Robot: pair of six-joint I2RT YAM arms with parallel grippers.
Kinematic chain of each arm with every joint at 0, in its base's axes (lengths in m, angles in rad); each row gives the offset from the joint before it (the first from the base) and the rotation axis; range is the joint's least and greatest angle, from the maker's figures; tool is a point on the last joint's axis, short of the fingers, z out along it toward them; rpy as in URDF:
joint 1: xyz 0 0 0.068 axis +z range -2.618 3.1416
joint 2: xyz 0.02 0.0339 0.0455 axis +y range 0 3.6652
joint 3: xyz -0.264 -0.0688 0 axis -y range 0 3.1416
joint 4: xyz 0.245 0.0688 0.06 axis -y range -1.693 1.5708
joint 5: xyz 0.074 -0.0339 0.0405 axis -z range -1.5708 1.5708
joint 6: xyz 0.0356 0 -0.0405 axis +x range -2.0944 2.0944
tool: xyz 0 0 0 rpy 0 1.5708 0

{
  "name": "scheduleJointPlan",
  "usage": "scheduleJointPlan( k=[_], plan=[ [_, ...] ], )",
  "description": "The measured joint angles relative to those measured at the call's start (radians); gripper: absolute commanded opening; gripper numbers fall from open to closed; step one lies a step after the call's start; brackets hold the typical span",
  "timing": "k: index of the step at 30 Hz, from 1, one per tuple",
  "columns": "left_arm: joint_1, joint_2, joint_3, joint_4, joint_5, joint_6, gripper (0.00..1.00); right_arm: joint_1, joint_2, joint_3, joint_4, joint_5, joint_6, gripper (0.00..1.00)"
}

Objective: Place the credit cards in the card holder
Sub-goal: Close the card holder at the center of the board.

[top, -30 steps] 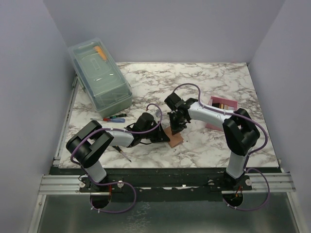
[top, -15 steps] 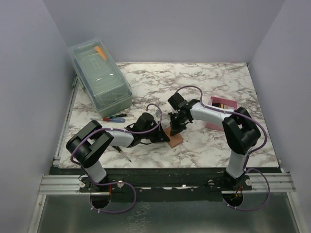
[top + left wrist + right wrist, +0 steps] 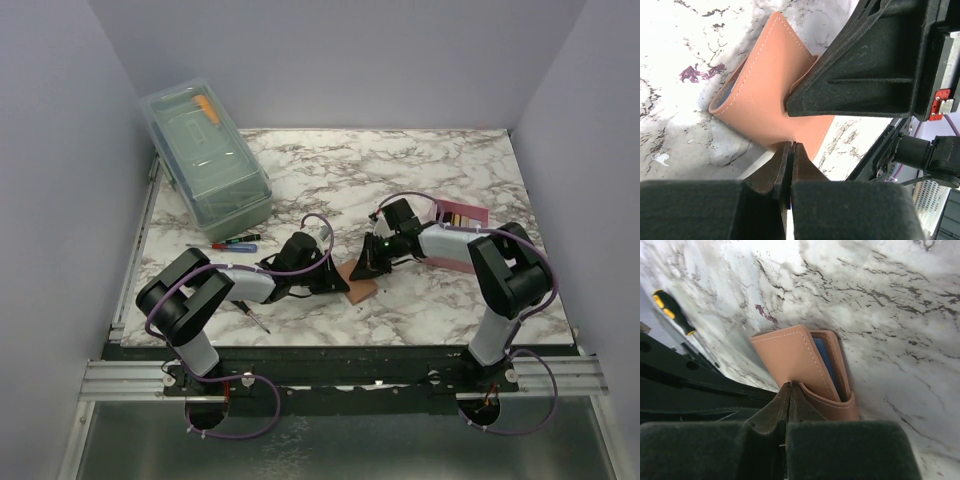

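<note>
Top external view gives little away: the holder (image 3: 364,290) is only a small tan wedge toward the near side of the table (image 3: 320,170), squeezed between my left gripper (image 3: 342,284) and my right gripper (image 3: 363,271). My right arm (image 3: 445,240) covers most of the pink tray (image 3: 480,214) at the right. At the tray's far end a few cards (image 3: 452,211) stand in it, dark and tan edges, too small to count. From the left wrist, the holder (image 3: 767,90) stands tilted on its edge on the marble, one leaf facing the camera. My left fingers are pressed together to a hairline and the holder's lower edge runs into their tip, so I grip it there. The black bulk of the right gripper (image 3: 790,106) blocks the upper right of that view and whatever leaf lies behind it. From the right wrist, my right fingers are likewise clamped tight, at the pocket's edge, mid-face of the front leaf, which stands apart from the back leaf. In the gap a blue strip (image 3: 823,359) shows; card or lining, I cannot tell. My own fingers cut off the holder's lower part, and my left arm (image 3: 685,390) is just a dark mass at the left. A yellow-and-black screwdriver (image 3: 672,311) lies near the top left there. At the table's far left sits a lidded clear bin (image 3: 205,165) with an orange item (image 3: 208,108) inside; the rest of its contents are unclear.
</note>
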Motion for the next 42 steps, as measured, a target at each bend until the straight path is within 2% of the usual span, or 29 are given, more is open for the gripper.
scheduleJointPlan(
  k=[13, 22, 30, 34, 40, 42],
  plan=[
    [-0.002, 0.000, -0.013, -0.004, 0.000, 0.000, 0.00, -0.158, 0.085, -0.159, 0.306, -0.336, 0.051, 0.00],
    [-0.004, -0.005, -0.014, -0.015, 0.000, 0.000, 0.00, -0.166, 0.154, -0.172, 0.423, -0.418, 0.109, 0.00],
    [-0.004, -0.106, -0.014, -0.076, 0.000, 0.008, 0.00, -0.172, 0.200, -0.190, 0.555, -0.488, 0.137, 0.00],
    [-0.004, -0.161, -0.014, -0.116, -0.003, 0.019, 0.00, -0.171, 0.168, -0.174, 0.515, -0.472, 0.129, 0.13],
    [-0.004, -0.213, -0.010, -0.186, -0.018, 0.027, 0.00, -0.152, 0.043, -0.065, 0.196, -0.295, 0.021, 0.42],
    [-0.005, -0.230, 0.000, -0.219, -0.022, 0.030, 0.03, -0.130, 0.005, -0.003, 0.094, -0.229, -0.026, 0.54]
  ],
)
